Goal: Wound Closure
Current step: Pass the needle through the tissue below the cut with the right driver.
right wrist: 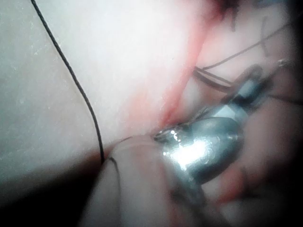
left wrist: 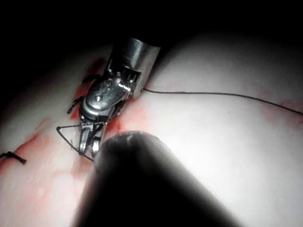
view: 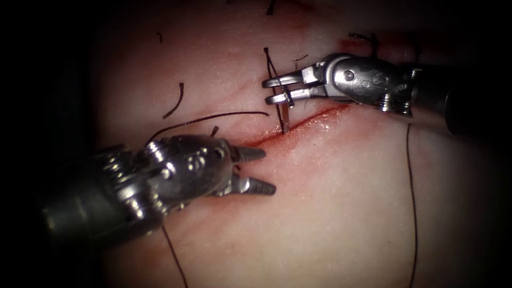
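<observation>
The cut [view: 314, 116] runs as a red line across the tissue [view: 330, 202]. My right tool [view: 276, 90] comes in from the right above the cut, jaws parted at the needle [view: 286, 114] near its upper part. The needle's lower end meets the tissue at the cut's edge; I cannot tell how deep it sits. Thread [view: 271, 63] rises from the jaws. My left tool [view: 269, 170] lies at the cut's lower left end, jaws open and holding nothing. The left wrist view shows the right tool [left wrist: 90, 142] with thread beside it.
A long strand of thread [view: 213, 117] curves left above the left tool, and another [view: 412, 192] hangs down on the right. Cut ends of thread [view: 176, 104] lie on the upper left tissue. Tied stitches [view: 368, 40] sit at the far end. Red fluid [view: 277, 137] lines the cut.
</observation>
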